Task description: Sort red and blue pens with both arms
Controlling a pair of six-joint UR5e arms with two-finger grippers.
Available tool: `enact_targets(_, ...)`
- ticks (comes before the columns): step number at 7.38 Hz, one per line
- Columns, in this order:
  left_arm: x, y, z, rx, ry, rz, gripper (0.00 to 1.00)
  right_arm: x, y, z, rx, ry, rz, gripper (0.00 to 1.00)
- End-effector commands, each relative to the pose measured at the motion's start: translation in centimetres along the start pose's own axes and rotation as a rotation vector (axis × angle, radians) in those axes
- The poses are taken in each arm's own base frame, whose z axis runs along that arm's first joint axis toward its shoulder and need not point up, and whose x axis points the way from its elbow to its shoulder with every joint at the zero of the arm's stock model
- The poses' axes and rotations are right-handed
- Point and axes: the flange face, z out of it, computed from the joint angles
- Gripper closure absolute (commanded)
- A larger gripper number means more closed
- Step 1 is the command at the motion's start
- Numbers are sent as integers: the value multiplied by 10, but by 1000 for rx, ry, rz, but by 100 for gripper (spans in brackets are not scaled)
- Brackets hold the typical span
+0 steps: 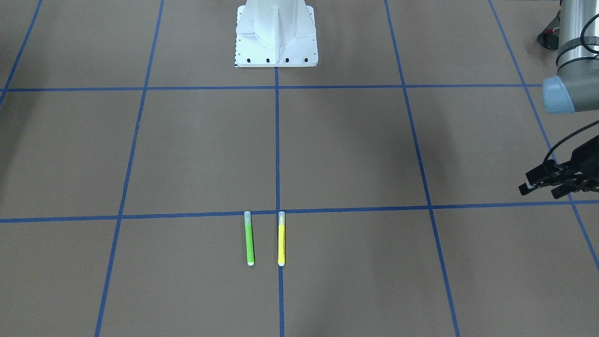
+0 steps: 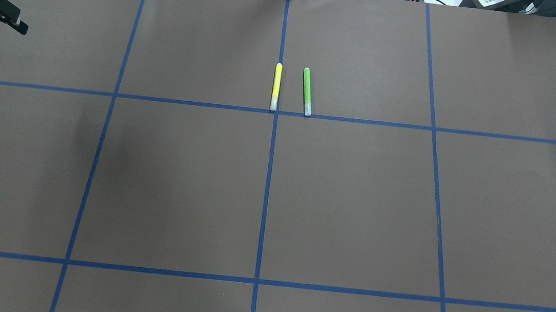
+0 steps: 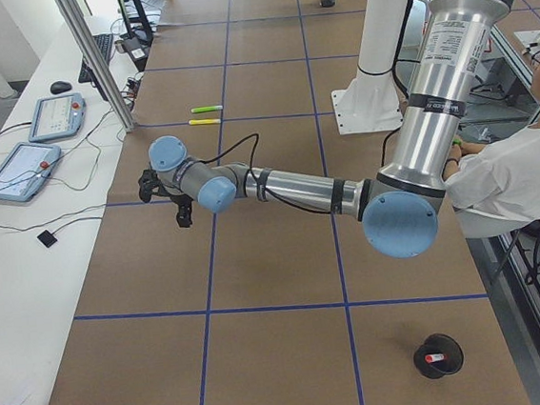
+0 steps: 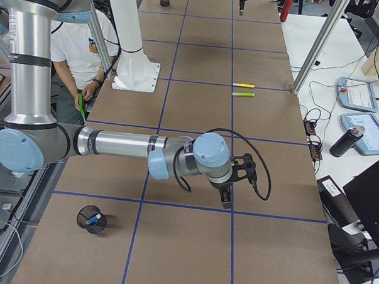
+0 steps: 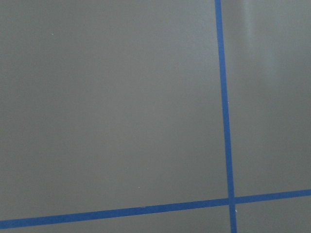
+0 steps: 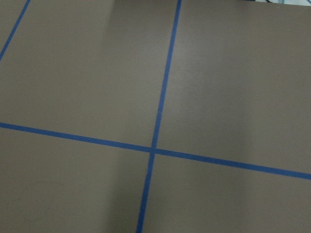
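Red marker (image 3: 435, 357) sits in a black cup (image 3: 454, 349) near my edge, at the left end of the tabletop (image 2: 355, 210). Blue pen (image 4: 93, 219) is in a second cup (image 4: 80, 220) at the right end. Left jaws hover open, empty, far left. Right jaws are above the tabletop, open. Farthest out, yellow pen (image 2: 276, 86) and green pen (image 2: 307, 91) lie parallel, near each other.

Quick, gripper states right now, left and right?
Left gripper: open, empty.
Right gripper: open, empty.

Robotics lab, tape-gridded table (image 2: 355, 210), teach pendants (image 3: 20, 171)
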Motion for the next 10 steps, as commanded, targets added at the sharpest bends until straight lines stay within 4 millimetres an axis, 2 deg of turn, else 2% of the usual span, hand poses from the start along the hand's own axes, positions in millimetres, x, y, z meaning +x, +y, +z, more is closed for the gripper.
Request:
enact_targets(1, -34, -3, -4, -30, -102, 75, 5, -66, -65, 42, -156, 12, -36, 0)
enact_targets(2, -65, -4, -22, -74, -147, 84, 4, -76, -76, 49, -179, 24, -44, 0)
enact_targets(4, -91, -3, -40, -111, -163, 90, 1, -62, -67, 66, -218, 26, -16, 0)
enact_targets(6, -118, -2, -60, -107, -168, 22, 1, -58, -62, 70, -226, 23, -9, 0)
enact_targets(7, -124, 0, -70, -124, -156, 8, 1, -58, -61, 70, -228, 23, -7, 0)
enact_targets(8, -131, 6, -67, -137, -149, 25, 1, -57, -59, 70, -229, 23, -6, 0)
enact_targets(9, -135, 20, -69, -134, -151, 22, 1, -53, -54, 72, -234, 25, -16, 0)
enact_targets(10, -136, 22, -69, -132, -160, 26, 1, -54, -54, 72, -233, 26, -19, 0)
